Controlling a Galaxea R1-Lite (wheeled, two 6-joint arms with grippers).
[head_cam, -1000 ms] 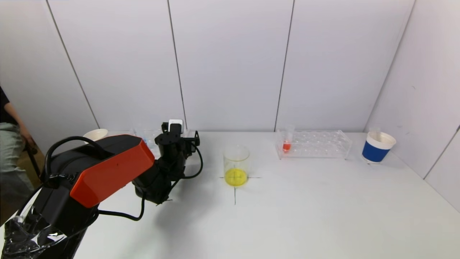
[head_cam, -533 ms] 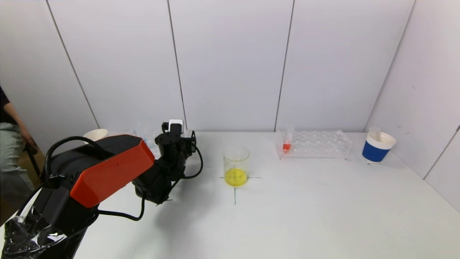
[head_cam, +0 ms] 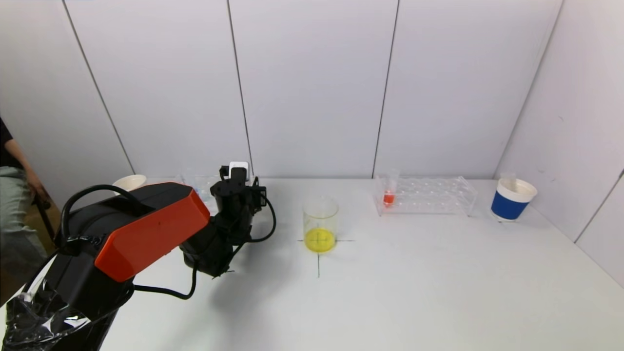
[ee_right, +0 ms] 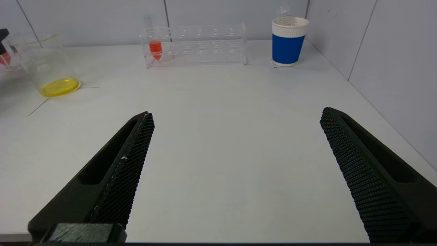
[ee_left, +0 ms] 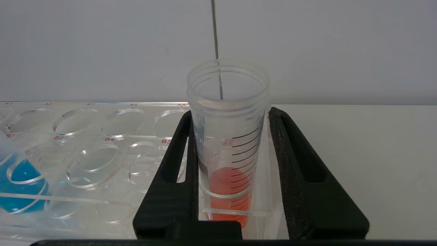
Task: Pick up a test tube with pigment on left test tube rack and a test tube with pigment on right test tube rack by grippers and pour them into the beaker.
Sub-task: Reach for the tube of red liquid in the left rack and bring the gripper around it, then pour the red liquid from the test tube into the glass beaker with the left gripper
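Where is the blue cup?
In the head view, the blue cup stands at the table's far right, just right of the right test tube rack.

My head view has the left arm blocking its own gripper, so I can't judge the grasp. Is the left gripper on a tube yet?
Observer: Yes. The left wrist view shows the left gripper closed on the test tube with red pigment, one finger against each side.
Operator: Is it lifted out?
Observer: No. Its lower end sits in the left rack, in the end slot marked B6.
Operator: And the right gripper? I can't see it.
Observer: It is open above the bare table, well short of the right rack.
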